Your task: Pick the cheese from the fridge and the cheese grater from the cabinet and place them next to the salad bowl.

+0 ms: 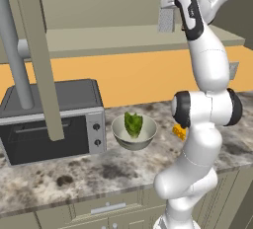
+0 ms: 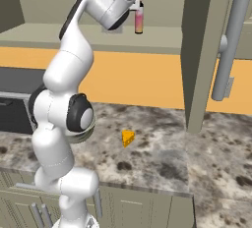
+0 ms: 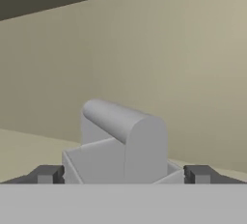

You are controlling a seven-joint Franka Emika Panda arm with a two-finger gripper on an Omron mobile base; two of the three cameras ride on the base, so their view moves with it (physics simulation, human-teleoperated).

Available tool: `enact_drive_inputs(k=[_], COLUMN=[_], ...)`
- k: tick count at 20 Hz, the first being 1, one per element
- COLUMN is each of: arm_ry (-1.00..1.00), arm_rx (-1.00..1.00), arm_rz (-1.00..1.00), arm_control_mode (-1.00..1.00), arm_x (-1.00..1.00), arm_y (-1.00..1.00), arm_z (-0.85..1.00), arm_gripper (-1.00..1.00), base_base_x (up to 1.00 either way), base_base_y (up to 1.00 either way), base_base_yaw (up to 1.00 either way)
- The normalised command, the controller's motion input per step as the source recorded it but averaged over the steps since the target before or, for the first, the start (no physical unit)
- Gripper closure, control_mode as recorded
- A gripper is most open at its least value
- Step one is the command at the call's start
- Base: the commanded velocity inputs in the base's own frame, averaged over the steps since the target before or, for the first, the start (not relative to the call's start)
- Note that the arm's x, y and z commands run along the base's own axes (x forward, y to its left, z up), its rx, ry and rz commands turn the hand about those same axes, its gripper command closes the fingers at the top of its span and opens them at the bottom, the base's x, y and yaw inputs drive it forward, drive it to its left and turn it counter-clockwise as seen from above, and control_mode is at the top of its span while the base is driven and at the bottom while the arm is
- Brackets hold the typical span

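Fingertips (image 3: pixel 46 174) stand wide, one on each side of the grater (image 3: pixel 118 143), flanking its loop handle without visibly touching; nothing clasped. The gripper (image 3: pixel 123 175) is up at the cabinet (image 1: pixel 123 38) shelf, where the grater stands. A pink bottle (image 2: pixel 139 19) with a black cap stands just beside the hand; no label readable. Below on the counter (image 1: pixel 74 178), the cheese (image 2: pixel 128 137) lies near the salad bowl (image 1: pixel 134 132), which sits just beside the toaster oven (image 1: pixel 49 122). No writing legible anywhere.
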Motion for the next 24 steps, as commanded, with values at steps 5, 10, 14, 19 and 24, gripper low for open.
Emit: enact_drive_inputs(k=[5,10,14,19,24], arm_ry=[0.00,-0.02,-0.10,-0.09,-0.06], arm_rx=[0.00,0.00,-0.01,-0.01,-0.02], arm_rz=[0.03,0.00,0.00,0.00,0.00], arm_control_mode=[-1.00,-1.00,-1.00,-1.00,-1.00], arm_x=[0.04,0.00,0.00,-0.21,-0.79], arm_y=[0.07,0.03,0.21,0.12,0.00], arm_z=[-0.12,0.00,-0.01,-0.01,0.00], arm_gripper=[1.00,1.00,1.00,1.00,1.00], base_base_x=[0.00,0.00,0.00,0.00,0.00], base_base_y=[0.00,0.00,0.00,0.00,0.00], base_base_yaw=[0.00,0.00,0.00,0.00,0.00])
